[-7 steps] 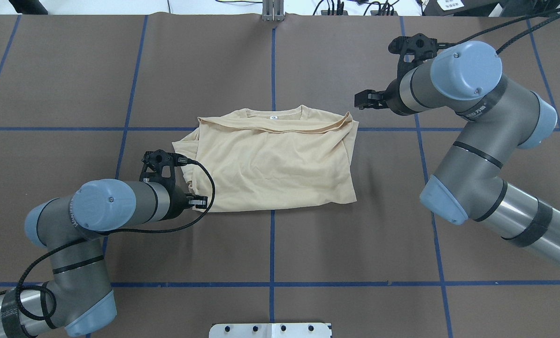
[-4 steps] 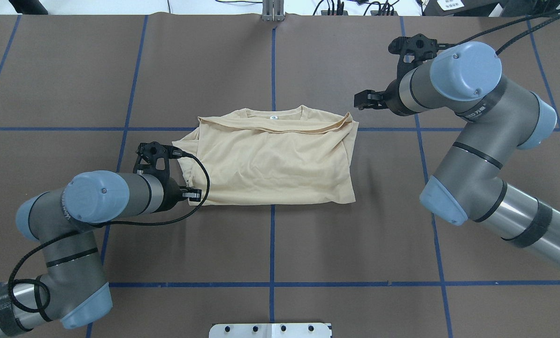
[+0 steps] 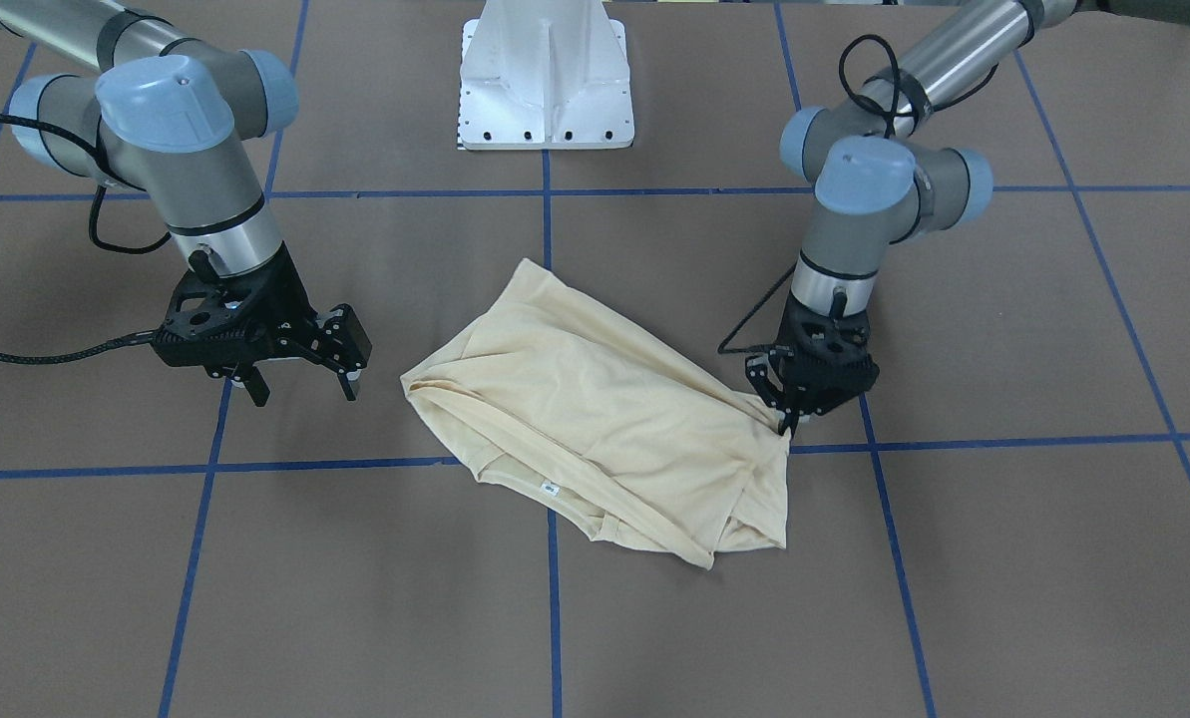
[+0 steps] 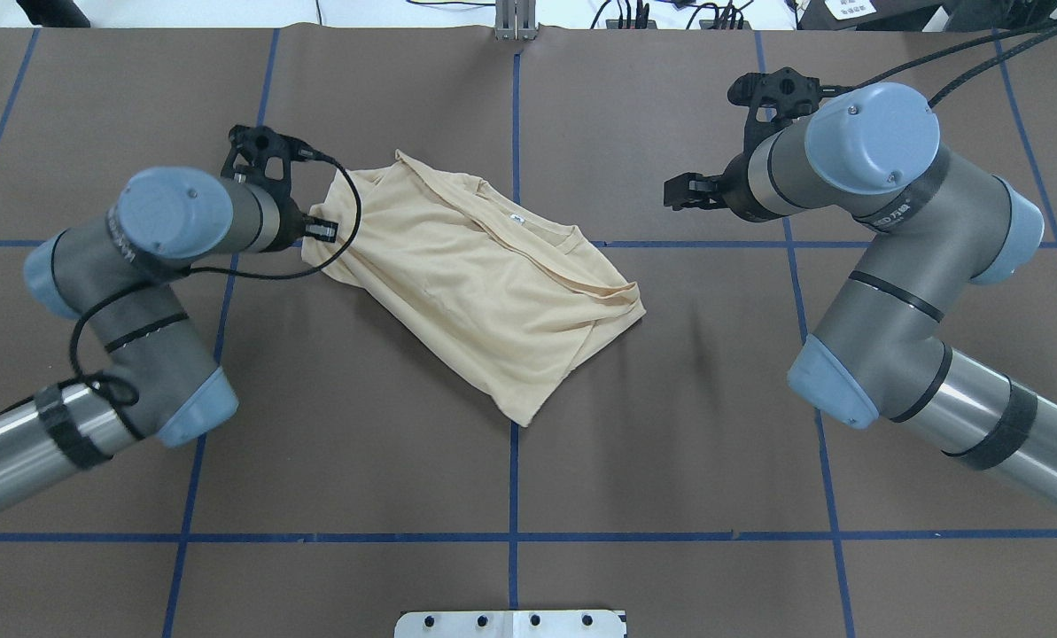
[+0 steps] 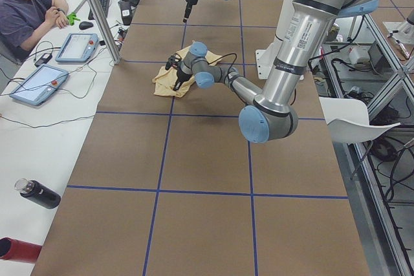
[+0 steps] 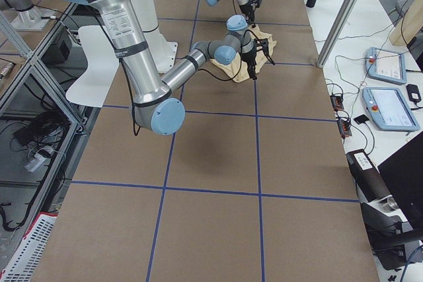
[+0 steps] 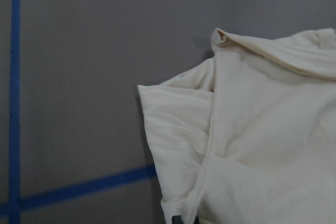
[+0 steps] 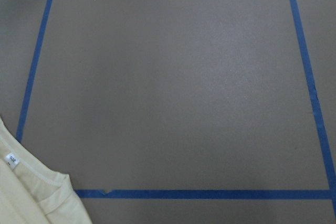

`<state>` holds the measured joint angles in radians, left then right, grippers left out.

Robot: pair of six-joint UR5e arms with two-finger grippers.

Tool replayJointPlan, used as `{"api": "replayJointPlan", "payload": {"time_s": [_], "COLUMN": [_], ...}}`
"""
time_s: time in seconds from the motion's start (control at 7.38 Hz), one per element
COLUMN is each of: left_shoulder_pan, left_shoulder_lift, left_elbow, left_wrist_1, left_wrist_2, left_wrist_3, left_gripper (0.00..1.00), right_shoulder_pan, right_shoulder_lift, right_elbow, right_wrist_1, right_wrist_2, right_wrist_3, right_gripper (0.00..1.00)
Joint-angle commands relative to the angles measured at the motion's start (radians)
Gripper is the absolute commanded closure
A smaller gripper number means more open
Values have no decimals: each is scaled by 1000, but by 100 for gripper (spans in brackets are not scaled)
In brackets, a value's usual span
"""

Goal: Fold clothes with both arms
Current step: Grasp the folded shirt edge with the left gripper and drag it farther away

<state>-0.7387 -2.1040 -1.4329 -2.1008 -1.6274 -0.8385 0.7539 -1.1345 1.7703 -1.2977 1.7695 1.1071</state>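
Note:
The cream-yellow shirt lies folded and slantwise on the brown table, plain side up, its print hidden. Its white neck label shows near the collar. My left gripper is shut on the shirt's far-left corner; in the front-facing view this gripper pinches the edge of the shirt low over the table. The left wrist view shows the shirt's folded layers. My right gripper is open and empty, held above bare table to the shirt's right. The right wrist view catches only the shirt's collar.
Blue tape lines grid the table. The white pedestal base stands at the robot's side. A metal post stands at the far edge. An operator sits at a side desk with tablets.
My left gripper has moved away from the robot and to the left, dragging the shirt's corner with it. The shirt has swung from square to slantwise. The right arm has barely moved.

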Motion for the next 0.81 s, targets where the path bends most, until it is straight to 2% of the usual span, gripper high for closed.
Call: {"api": "replayJointPlan", "payload": {"time_s": [0.0, 0.14, 0.27, 0.41, 0.68], "left_shoulder_pan": [-135, -163, -174, -177, -192], "left_shoulder_lift": [-311, -358, -358, -350, -263], "left_elbow": [422, 528, 537, 533, 459], "left_wrist_1": [-72, -158, -174, -223, -286], "left_wrist_2": [-3, -8, -9, -12, -110], "left_wrist_3": [145, 200, 238, 255, 275], "left_gripper": [100, 100, 100, 1, 0], "right_shoulder_pan": [-5, -7, -7, -10, -62], "right_shoulder_lift": [4, 4, 4, 4, 57], "right_elbow": [0, 1, 1, -2, -27], "right_wrist_1": [0, 0, 0, 0, -2], "right_wrist_2": [-1, -1, -1, -1, -30], "right_wrist_3": [2, 2, 2, 2, 55], "right_gripper": [0, 0, 0, 0, 0]}}
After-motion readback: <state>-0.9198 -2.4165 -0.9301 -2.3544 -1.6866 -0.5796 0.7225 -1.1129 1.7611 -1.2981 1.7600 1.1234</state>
